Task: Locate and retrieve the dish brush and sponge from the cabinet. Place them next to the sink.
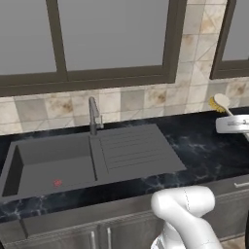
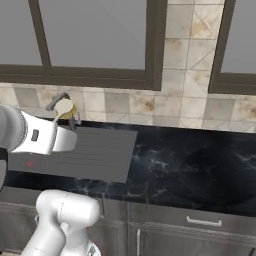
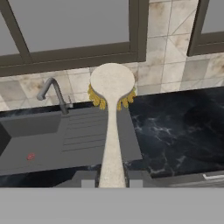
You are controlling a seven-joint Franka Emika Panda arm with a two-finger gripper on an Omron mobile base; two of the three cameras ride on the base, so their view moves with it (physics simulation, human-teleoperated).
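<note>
White and slim, one dish brush [image 3: 112, 131] runs straight away from the gripper [image 3: 112, 178] in the hand view, its handle pinched between the two dark finger tips [image 3: 87, 178], which press on it from either side. Its round head carries yellow bristles on the underside, facing down.

In the left base view the brush head [image 1: 220, 102] pokes out past the white hand at the far right, held in the air above the black marbled counter [image 1: 204, 146], to the right of the sink [image 1: 92, 158]. In the right base view the same head [image 2: 64, 107] shows above the hand, close to the faucet [image 2: 59, 100] in the picture, over the ribbed drainboard [image 2: 95, 152].

One sink sits in the counter: a single dark grey basin on the left and one ribbed drainboard on the right. One slim grey faucet [image 1: 93, 115] stands at its far edge, between basin and board. A small red mark [image 1: 57, 183] lies on the basin's floor; I cannot tell what it is. The drainboard carries nothing.

Beige and brown tiles [image 1: 146, 97] cover the wall behind the counter. Above them hang dark-framed panels with grey panes [image 1: 112, 34], two showing wide at the left and one narrower at the far right. Below the counter's near edge run grey door fronts with silver bar handles [image 2: 204, 221].
</note>
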